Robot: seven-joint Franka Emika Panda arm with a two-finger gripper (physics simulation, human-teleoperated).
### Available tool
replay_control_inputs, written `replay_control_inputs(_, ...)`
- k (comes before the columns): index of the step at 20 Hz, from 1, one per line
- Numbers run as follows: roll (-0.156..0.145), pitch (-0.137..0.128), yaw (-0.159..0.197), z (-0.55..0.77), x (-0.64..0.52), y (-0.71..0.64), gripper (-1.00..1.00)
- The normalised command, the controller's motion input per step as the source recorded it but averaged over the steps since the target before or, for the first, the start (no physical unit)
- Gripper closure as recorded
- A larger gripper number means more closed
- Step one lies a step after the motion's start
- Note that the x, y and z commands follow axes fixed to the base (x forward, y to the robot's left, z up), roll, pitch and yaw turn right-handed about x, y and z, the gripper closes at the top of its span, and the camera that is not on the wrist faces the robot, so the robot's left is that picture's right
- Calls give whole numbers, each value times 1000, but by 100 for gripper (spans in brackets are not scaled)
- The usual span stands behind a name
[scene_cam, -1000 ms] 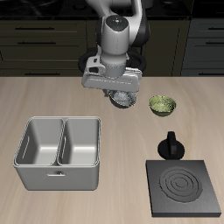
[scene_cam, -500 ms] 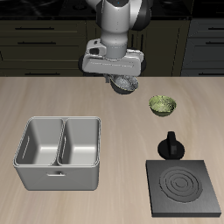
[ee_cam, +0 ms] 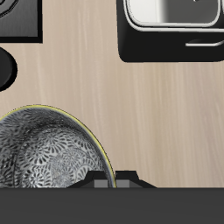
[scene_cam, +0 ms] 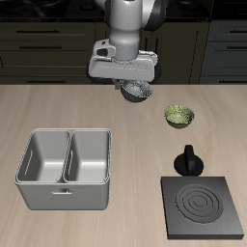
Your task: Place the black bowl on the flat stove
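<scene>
The black bowl, dark with a speckled grey-white inside, hangs in the air above the back middle of the table. My gripper is shut on its rim. In the wrist view the bowl fills much of the frame, close under the gripper. The flat stove, a black square plate with light ring marks, lies at the table's front edge, well away from the bowl. Only one corner of the stove shows in the wrist view.
A green-yellow patterned bowl sits on the table beside the gripper. A black knob-like object stands just behind the stove. A grey double-basin metal tray lies toward the front, also in the wrist view.
The gripper has risen with the black bowl held in it, lifting it higher off the table. The other things have not moved.
</scene>
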Motion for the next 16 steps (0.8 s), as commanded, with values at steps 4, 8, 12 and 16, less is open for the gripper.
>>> replay_control_inputs(4, 27, -19, 25, 227, 300, 127, 100)
replay_control_inputs(8, 19, -12, 23, 243, 300, 118, 100)
replay_control_inputs(12, 27, 1, 22, 181, 388, 181, 100)
replay_control_inputs(16, 51, 22, 10, 125, 512, 262, 100)
